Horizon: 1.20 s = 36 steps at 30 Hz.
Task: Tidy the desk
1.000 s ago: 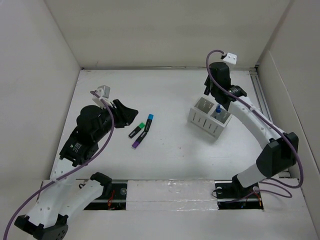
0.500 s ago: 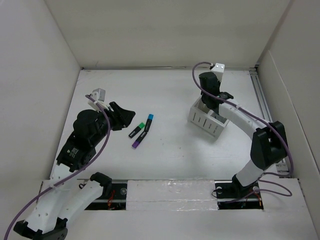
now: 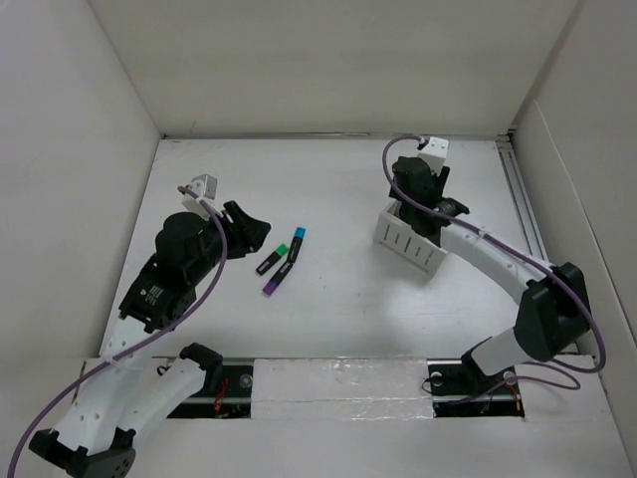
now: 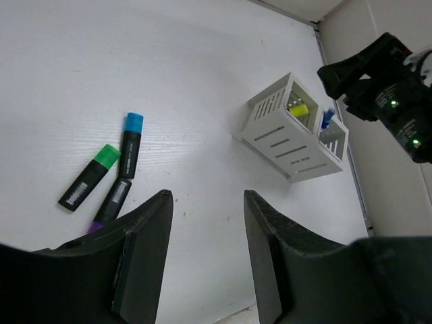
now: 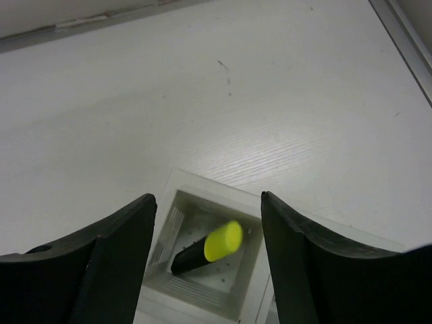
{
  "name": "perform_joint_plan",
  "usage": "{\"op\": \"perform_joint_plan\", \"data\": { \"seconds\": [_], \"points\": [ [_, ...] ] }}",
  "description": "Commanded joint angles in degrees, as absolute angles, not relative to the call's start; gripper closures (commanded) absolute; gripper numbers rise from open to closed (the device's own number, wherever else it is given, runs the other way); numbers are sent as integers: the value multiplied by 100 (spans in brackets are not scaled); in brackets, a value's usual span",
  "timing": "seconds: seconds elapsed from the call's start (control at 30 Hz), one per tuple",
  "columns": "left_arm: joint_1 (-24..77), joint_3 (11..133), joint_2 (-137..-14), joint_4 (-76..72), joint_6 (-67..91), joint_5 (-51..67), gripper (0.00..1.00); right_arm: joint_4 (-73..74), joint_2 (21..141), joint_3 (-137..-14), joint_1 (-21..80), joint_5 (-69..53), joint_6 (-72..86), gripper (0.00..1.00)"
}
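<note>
On the white desk (image 3: pixel 338 189) lie three highlighters close together: a green-capped one (image 3: pixel 272 260), a blue-capped one (image 3: pixel 296 242) and a purple one (image 3: pixel 278 279). My left gripper (image 3: pixel 254 231) hovers just left of them, open and empty; the left wrist view shows them (image 4: pixel 90 177) ahead to its left. A white compartmented holder (image 3: pixel 403 244) stands at the right. My right gripper (image 5: pixel 206 196) hangs open straight above its end compartment. A yellow-capped highlighter (image 5: pixel 209 246) leans inside that compartment, free of the fingers. A blue pen (image 4: pixel 327 118) stands in another compartment.
White panel walls close the desk in at the back (image 3: pixel 328 70), left (image 3: pixel 70 179) and right (image 3: pixel 587 169). A metal rail (image 3: pixel 518 189) runs along the right edge. The right arm (image 4: pixel 385 94) rises just behind the holder in the left wrist view.
The right wrist has come lower above the holder's left end compartment. The left arm has barely shifted and stays beside the highlighters.
</note>
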<state>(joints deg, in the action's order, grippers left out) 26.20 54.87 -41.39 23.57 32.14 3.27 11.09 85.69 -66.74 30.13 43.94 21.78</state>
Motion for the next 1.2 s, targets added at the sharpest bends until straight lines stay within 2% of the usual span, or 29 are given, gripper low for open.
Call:
{"op": "perform_joint_plan", "data": {
  "seconds": [0.0,0.03,0.07,0.1,0.17,0.2,0.23,0.4,0.47,0.5,0.6,0.63,0.83,1.03,1.17],
  "points": [
    [2637,5748,-4052,2303,3041,211,57,1298,8175,-7214,3251,4264,2145,31],
    [2637,5748,-4052,2303,3041,211,57,1301,8174,-7216,3252,4263,2145,31],
    [2637,5765,-4052,2320,3024,202,57,1388,8139,-7251,3330,4210,2162,36],
    [2637,5792,-4017,2338,2989,185,57,1458,8095,-7260,3549,4071,2171,54],
    [2637,5932,-3982,2390,2927,62,57,1398,8042,-7172,3822,3562,2241,78],
    [2637,6020,-3964,2408,2892,62,57,1354,8068,-7128,4084,3386,2250,97],
    [2637,6177,-3955,2426,2839,-139,57,1319,8121,-7067,4217,2992,2328,100],
    [2637,6468,-3867,2373,2777,-194,56,1650,9356,-7566,4807,2313,2882,100],
    [2637,6513,-3876,2373,2786,-36,55,1959,9868,-8196,4913,2250,2918,78],
    [2637,6521,-3841,2390,2795,-35,56,2177,10340,-8409,4991,2241,2961,59],
    [2637,6399,-3649,2443,2883,193,56,2451,11202,-9226,4992,2101,3040,39],
    [2637,6294,-3587,2452,2909,211,55,2530,11406,-9429,4992,2101,3050,37],
    [2637,5890,-3173,2514,3234,728,55,3155,12776,-10774,4992,2109,3278,34],
    [2637,5599,-2883,2531,3358,879,55,3515,13411,-11574,4992,2223,3480,33],
    [2637,5625,-2883,2540,3305,862,55,4015,13632,-11751,4992,2223,3927,37]
  ]
}}
